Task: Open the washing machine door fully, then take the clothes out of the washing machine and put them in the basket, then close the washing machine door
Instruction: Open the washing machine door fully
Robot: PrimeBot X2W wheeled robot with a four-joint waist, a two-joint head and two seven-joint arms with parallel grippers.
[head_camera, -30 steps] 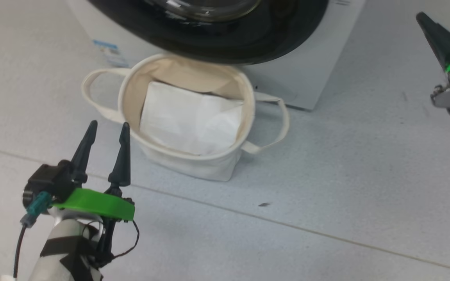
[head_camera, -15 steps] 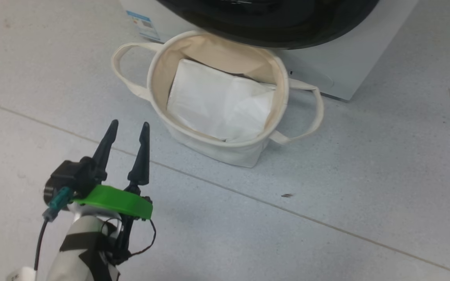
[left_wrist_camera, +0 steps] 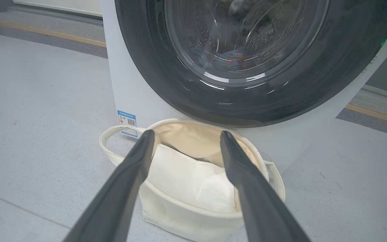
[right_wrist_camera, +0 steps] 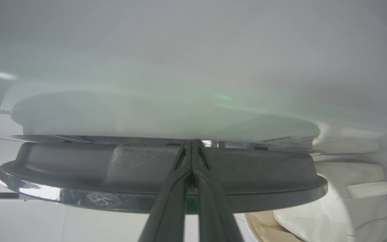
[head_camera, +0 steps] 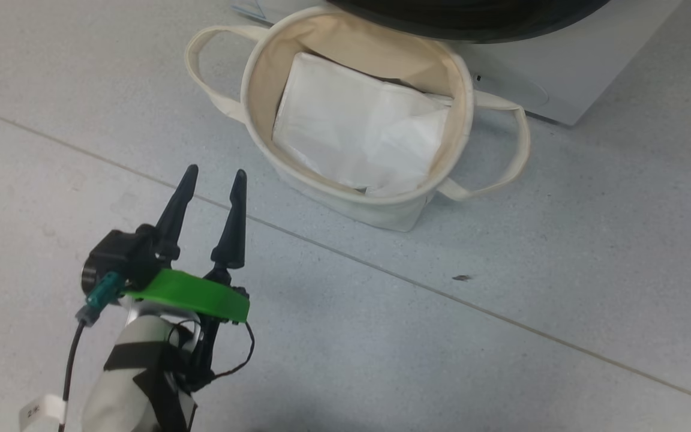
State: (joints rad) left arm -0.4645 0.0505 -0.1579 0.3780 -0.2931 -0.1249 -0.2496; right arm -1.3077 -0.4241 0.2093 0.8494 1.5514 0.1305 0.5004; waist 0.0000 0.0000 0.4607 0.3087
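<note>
Cream canvas basket (head_camera: 351, 207) upright, mouth up, loop handles (head_camera: 191, 57) at opposite sides.

No word or number legible anywhere; small blue-and-white sticker (left_wrist_camera: 127, 123) on washing machine (left_wrist_camera: 123, 84) front, low at corner: blue header band, coloured marks on left half, QR code (left_wrist_camera: 131, 122) on right half, print too fine to read; white tag (head_camera: 36, 411) (few dark marks, blurred) wrapped round black cable (head_camera: 69, 372), unreadable

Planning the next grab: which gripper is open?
The left gripper: its fingers stand apart, while the right gripper has its fingers pressed together.
</note>
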